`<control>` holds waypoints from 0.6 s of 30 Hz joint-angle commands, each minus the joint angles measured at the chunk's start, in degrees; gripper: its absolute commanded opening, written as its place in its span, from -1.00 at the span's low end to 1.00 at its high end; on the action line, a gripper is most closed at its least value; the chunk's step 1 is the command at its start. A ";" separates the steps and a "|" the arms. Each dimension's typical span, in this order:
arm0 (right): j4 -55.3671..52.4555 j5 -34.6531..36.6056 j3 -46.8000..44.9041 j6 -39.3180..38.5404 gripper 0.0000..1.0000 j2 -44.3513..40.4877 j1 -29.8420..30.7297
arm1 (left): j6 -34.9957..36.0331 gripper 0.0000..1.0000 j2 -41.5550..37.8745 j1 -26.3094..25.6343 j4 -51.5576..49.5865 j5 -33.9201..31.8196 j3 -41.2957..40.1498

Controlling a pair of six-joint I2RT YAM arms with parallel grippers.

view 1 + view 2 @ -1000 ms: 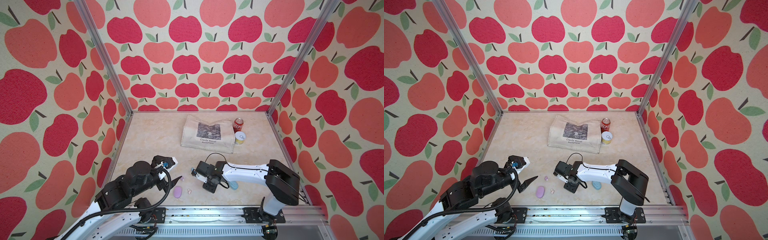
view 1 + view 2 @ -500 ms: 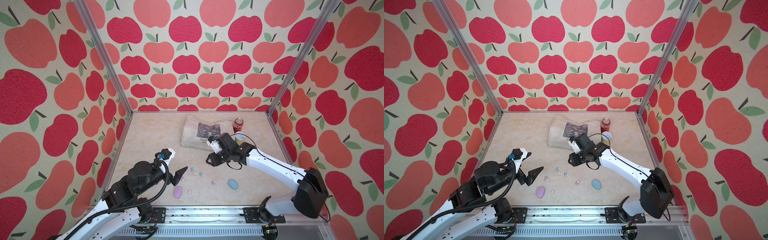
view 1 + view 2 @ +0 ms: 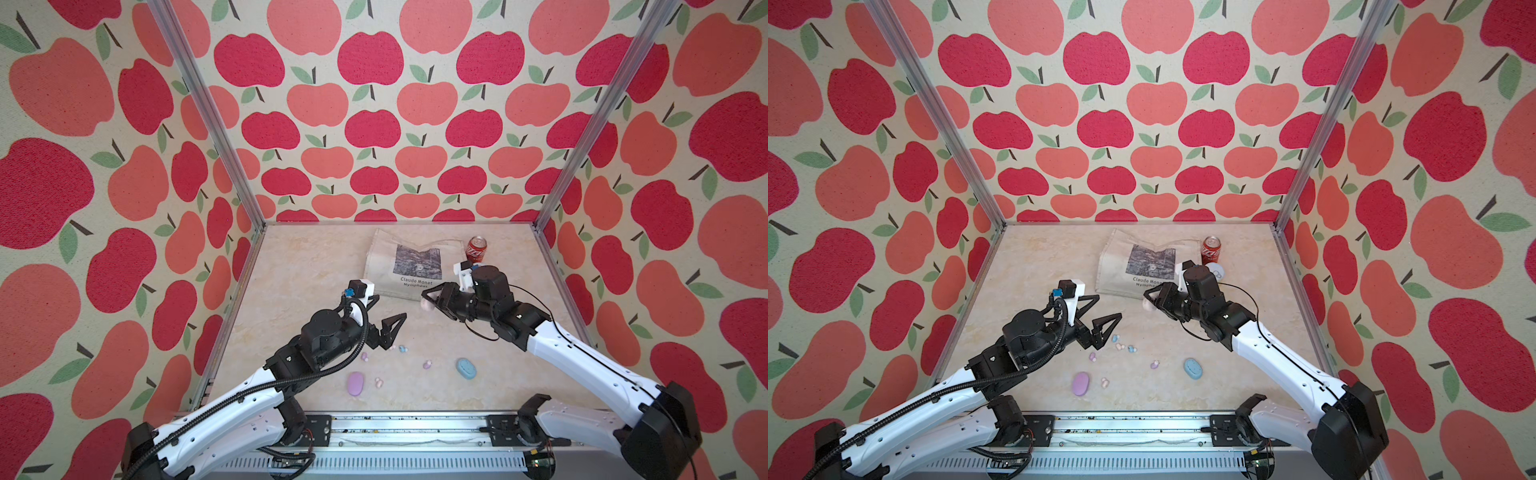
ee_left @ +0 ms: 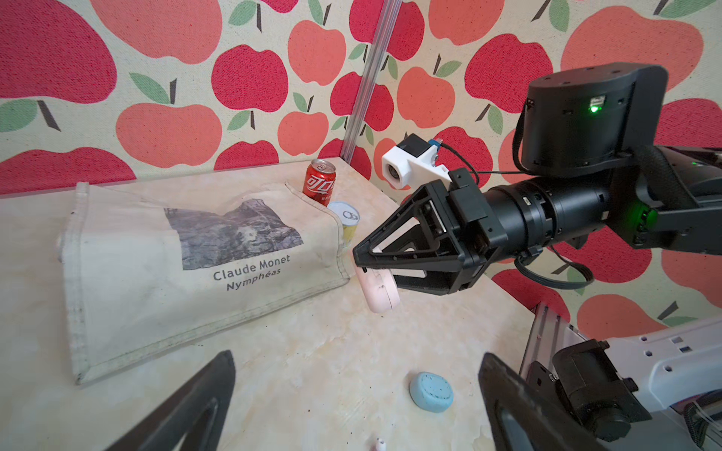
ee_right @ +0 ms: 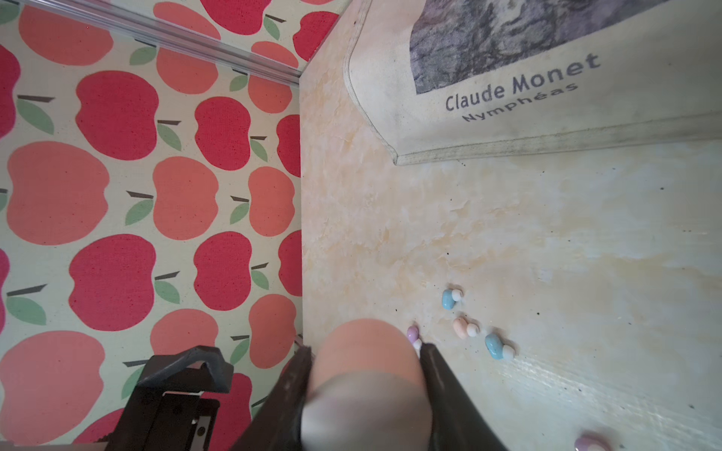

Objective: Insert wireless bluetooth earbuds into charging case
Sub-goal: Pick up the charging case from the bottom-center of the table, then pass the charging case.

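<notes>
A cream cloth bag [image 3: 386,266] lies flat on the pale stone table [image 3: 307,270], up toward 12 o'clock. It has a gray picture and the words Claude Monet Nymphéas. A red soda can [image 3: 476,248] stands at the bag's 3 o'clock side. A small yellow tin [image 4: 349,220] sits just beside the can at 6 o'clock. Walls [image 3: 374,124] with big red apples go all around

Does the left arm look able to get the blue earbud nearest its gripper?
Probably yes. The left gripper is open and empty, the blue earbud lies bare on the table close by it, and nothing stands between them.
</notes>
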 commanded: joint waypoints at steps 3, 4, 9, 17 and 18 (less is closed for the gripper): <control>5.02 -0.63 -1.47 8.07 -0.58 -4.08 -0.17 | -1.63 0.99 7.62 -1.05 13.74 1.31 0.03; 4.98 -0.64 -1.47 8.37 -0.58 -4.47 -0.15 | -1.67 0.99 8.96 -1.20 14.67 1.80 0.30; 5.03 -1.46 -1.11 9.58 -0.58 -5.42 -0.23 | -2.03 0.99 14.79 -1.85 19.53 3.25 2.29; 5.62 -1.58 -2.00 10.63 -0.58 -7.07 -0.19 | -3.16 0.99 21.85 -2.48 25.42 3.76 4.31; 5.99 -1.67 -2.17 10.81 -0.58 -7.14 -0.19 | -3.29 0.99 22.35 -2.53 25.54 3.73 4.57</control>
